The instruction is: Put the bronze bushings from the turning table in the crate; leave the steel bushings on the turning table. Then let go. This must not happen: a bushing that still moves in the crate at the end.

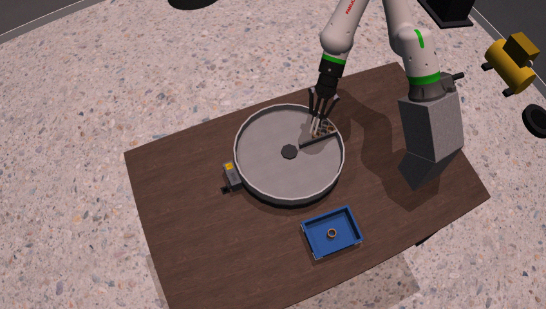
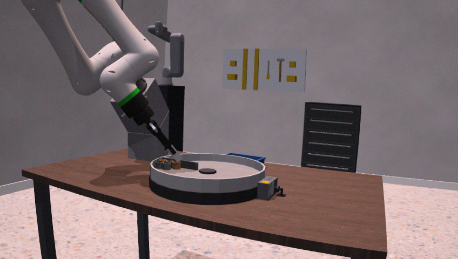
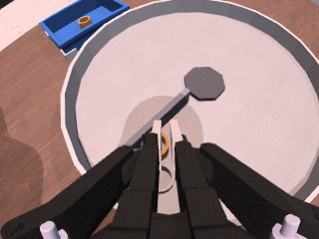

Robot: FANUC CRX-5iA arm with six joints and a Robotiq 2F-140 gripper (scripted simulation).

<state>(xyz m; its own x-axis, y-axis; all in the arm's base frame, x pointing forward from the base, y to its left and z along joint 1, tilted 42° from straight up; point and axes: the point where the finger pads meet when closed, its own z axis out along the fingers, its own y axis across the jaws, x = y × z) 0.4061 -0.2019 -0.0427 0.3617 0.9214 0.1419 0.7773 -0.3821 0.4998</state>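
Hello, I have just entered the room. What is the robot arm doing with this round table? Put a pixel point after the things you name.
The claw [image 1: 315, 125] [image 2: 177, 157] [image 3: 165, 131], nearly closed, is poised over bushings grouped beside the divider [image 1: 317, 140] [image 2: 189, 165] [image 3: 161, 113] on the turning table [image 1: 268, 164] [image 2: 205, 185] [image 3: 259, 100]. One bronze bushing [image 1: 328, 234] [image 3: 85, 23] lies in the blue crate [image 1: 319, 253] [image 2: 246, 157] [image 3: 62, 42]; other bronze ones remain among the steel.
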